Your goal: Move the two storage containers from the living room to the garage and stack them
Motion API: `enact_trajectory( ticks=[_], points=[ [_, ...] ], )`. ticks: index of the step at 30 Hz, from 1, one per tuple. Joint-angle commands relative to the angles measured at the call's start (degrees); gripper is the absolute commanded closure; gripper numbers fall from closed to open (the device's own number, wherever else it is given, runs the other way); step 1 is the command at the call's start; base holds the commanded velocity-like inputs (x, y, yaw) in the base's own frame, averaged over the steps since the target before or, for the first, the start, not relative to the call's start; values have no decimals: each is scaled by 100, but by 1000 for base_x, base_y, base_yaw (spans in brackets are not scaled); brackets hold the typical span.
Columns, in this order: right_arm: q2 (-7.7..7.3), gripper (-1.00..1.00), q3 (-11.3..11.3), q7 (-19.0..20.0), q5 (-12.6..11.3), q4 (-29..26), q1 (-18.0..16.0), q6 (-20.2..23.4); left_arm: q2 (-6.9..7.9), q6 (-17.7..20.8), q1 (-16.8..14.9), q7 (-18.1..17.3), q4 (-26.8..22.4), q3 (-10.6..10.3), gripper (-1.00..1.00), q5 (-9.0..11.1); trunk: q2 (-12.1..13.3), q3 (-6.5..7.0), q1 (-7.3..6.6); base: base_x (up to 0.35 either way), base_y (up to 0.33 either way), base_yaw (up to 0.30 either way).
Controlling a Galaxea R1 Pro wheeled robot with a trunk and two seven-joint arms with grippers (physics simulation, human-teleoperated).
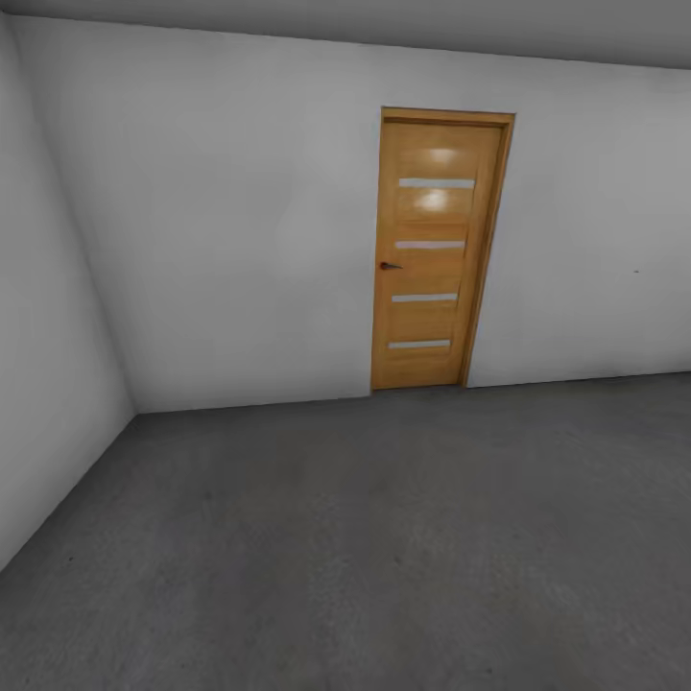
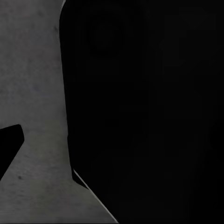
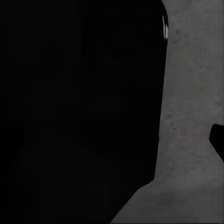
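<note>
Garage: grey concrete floor (image 1: 384, 537), white walls (image 1: 221, 221), closed wooden door (image 1: 437, 250) ahead. Wrist views: dark bulk over floor; gripper states unreadable.

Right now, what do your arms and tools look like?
In the left wrist view, a big black rounded shape with a smooth edge blocks most of the grey concrete floor, plus a small black piece. The right wrist view shows a similar black bulk. No cables or markings are visible.

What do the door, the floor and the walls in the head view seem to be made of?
Door: apparently varnished light wood, showing warm grain, with four pale glass-like slats. Floor: likely bare concrete, mottled matte grey. Walls: probably painted plaster, smooth, plain white.
</note>
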Motion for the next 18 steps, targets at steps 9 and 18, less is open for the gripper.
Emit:
enact_trajectory(
  ticks=[9,18],
  points=[
    [43,-100,49,105,18,-144,-168,-138,-43,-54,-22,-44,-124,21,-100,26,-2,-3,0,0,0,0],
    [41,-100,21,85,-21,-439,-465,-427,-39,-61,-1,-44,-365,25,-100,26,-2,-3,0,0,0,0]
  ],
)
